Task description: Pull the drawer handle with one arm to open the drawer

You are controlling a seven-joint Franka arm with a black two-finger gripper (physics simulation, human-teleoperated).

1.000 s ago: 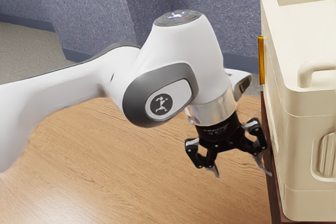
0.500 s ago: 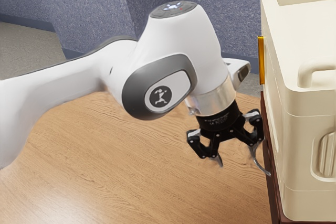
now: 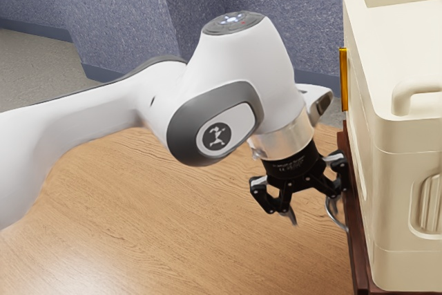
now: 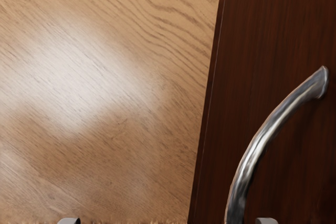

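My gripper (image 3: 314,213) hangs open at the cabinet's front, its two fingers well apart and tilted. The curved silver handle (image 3: 337,216) is at the finger nearer the cabinet, partly hidden by it. In the wrist view the handle (image 4: 254,153) arches out from the dark brown drawer front (image 4: 283,30). Its lower part runs between the fingertips of the gripper (image 4: 167,221), much closer to one of them. In the exterior view the drawer front (image 3: 351,253) is a narrow reddish-brown strip below the cream case.
A large cream case (image 3: 404,191) with rounded handles stands on the cabinet, close beside the hand. A golden strip (image 3: 343,79) is on its near side. A wood-grain tabletop (image 3: 179,226) lies under the arm, and blue-grey walls (image 3: 276,5) stand behind.
The hand rose slightly, then came down a little toward the exterior view's right. The handle and drawer front appear shifted slightly toward the exterior view's left.
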